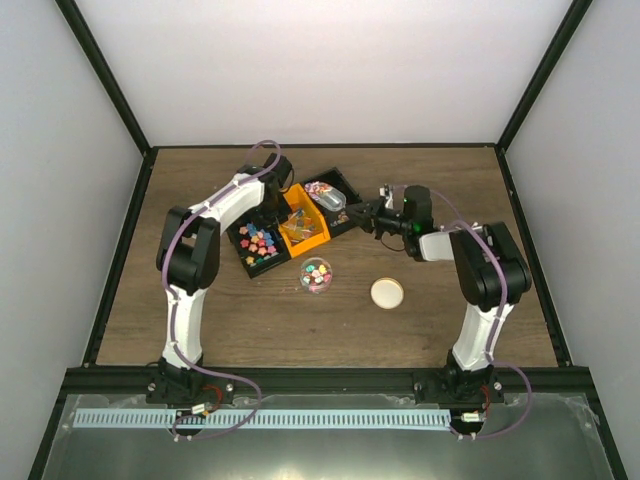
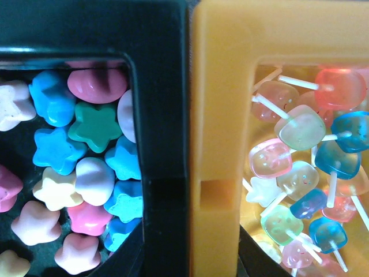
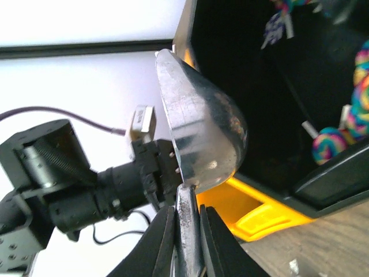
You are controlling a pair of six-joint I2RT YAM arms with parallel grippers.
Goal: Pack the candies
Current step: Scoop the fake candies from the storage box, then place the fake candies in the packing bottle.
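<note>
Over the desk (image 1: 250, 320), from above, we see the candies (image 1: 260, 243), bright stars, heaped in a black bin (image 1: 250, 268) touching an orange bin (image 1: 322, 240); more lie in the jar (image 1: 303, 274) on open wood. Left wrist: candies crowd the bin wall; how wide the left gripper (image 1: 270, 210) stands we cannot tell. Right wrist: the right gripper (image 3: 187, 231) clamps a metal scoop (image 3: 196, 133) by its handle.

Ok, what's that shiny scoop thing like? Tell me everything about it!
The scoop looks like silver metal, shiny but scuffed, with a rounded bowl and a thin flat handle. The right gripper is shut on that handle, holding the scoop tilted by the edge of the black bin that has swirly lollipops in it. Whether anything lies inside the bowl cannot be seen.
</note>
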